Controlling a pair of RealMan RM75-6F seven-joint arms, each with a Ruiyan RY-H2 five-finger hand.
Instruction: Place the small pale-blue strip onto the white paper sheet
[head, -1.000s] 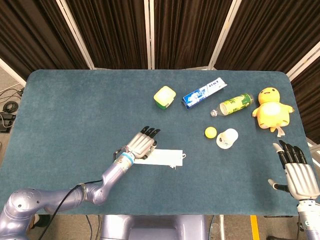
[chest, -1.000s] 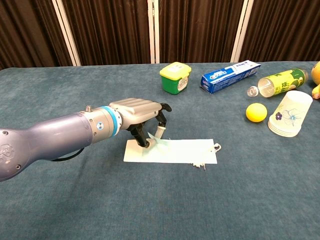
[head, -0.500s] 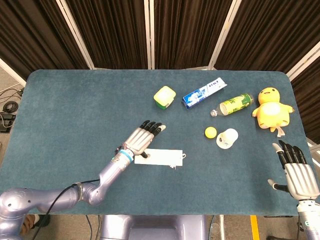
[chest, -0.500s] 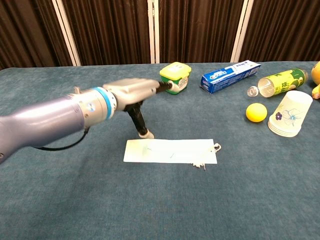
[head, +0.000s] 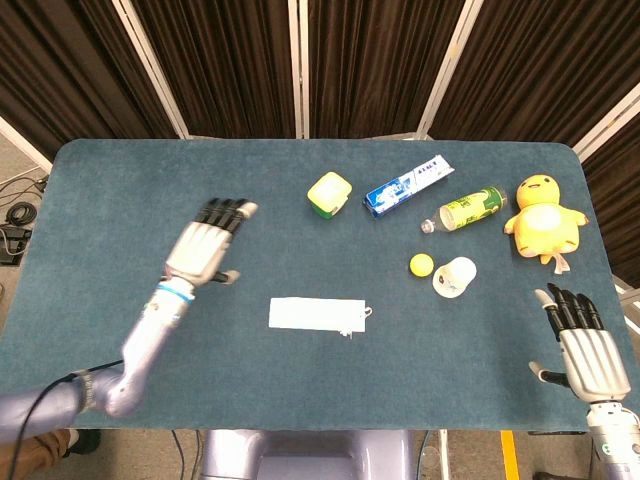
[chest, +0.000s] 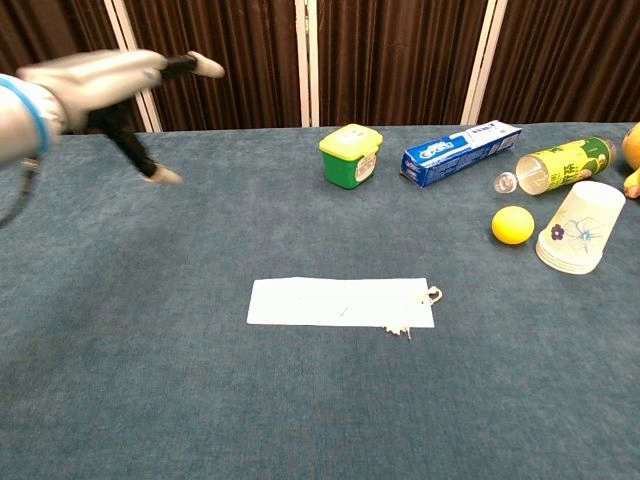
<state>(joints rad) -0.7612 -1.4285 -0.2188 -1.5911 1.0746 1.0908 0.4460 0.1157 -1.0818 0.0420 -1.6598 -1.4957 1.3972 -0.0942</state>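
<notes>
Strip indistinct on white paper sheet (chest: 340, 302); likely light, flimsy, pinch by edge; left robot hand (head: 207, 247) spread empty.

Bare cloth rings the white paper sheet (head: 316, 314); clutter (head: 440, 270) sits far-right.

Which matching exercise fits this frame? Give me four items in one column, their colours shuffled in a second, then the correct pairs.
Column one:
1. plush chick
2. toothpaste box
3. lidded container
4. paper cups

Column two:
A. blue and white
B. white with a small flower print
C. yellow with an orange beak
D. green with a yellow lid

Pairs: 1-C, 2-A, 3-D, 4-B
</notes>
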